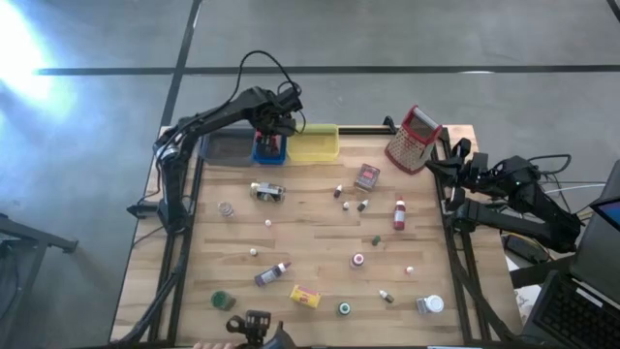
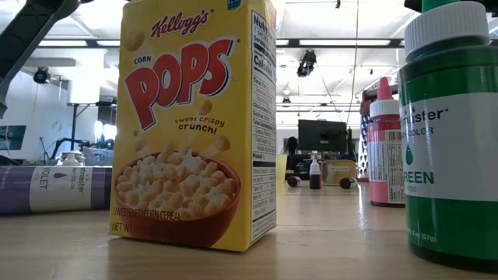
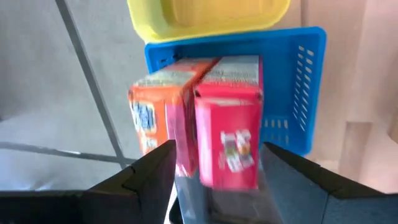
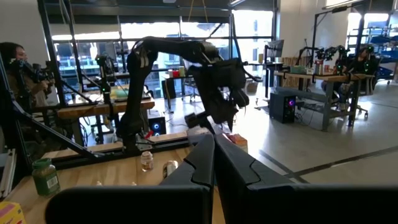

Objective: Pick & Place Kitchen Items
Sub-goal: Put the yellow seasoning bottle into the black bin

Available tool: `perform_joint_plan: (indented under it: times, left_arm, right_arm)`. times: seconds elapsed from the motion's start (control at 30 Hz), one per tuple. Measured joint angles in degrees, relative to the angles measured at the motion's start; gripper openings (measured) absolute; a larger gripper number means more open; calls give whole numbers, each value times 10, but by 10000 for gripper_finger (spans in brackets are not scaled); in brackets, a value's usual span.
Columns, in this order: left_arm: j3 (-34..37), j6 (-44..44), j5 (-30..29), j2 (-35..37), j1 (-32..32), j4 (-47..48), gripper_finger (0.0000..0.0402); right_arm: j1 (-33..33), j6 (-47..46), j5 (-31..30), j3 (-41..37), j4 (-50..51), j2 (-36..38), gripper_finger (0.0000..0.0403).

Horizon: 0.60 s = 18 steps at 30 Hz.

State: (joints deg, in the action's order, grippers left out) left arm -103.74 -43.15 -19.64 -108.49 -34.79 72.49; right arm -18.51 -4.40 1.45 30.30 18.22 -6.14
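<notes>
My left gripper (image 1: 274,126) hangs open over the blue tray (image 1: 268,150) at the table's far edge. In the left wrist view an orange box (image 3: 155,124) and a red box (image 3: 229,134) stand side by side in the blue tray (image 3: 298,74). My left gripper (image 3: 217,152) has a finger on either side of them, and I see no touch. Many small kitchen items lie loose on the table, among them a red bottle (image 1: 399,214), a red box (image 1: 366,175) and a yellow box (image 1: 305,296). My right gripper (image 4: 214,162) is shut and waits at the table's right edge (image 1: 455,165).
A grey tray (image 1: 225,145) and a yellow tray (image 1: 313,143) flank the blue one. The metal grater (image 1: 415,139) stands at the far right. Close to the low camera stand a cereal box (image 2: 194,124), a green bottle (image 2: 451,132) and a lying violet bottle (image 2: 54,189).
</notes>
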Motion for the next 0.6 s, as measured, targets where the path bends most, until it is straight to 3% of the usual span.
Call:
perform_joint_plan:
  times: [0.4,0.5,0.6]
  left_arm:
    - [-105,110,14,8,0,131,239]
    - [-105,123,61,27,0,130,239]
    - [-104,125,145,50,0,130,239]
  right_arm:
    - [0,0,0,0,0,0,8]
    - [0,0,0,0,0,0,8]
    - [0,0,0,0,0,0,8]
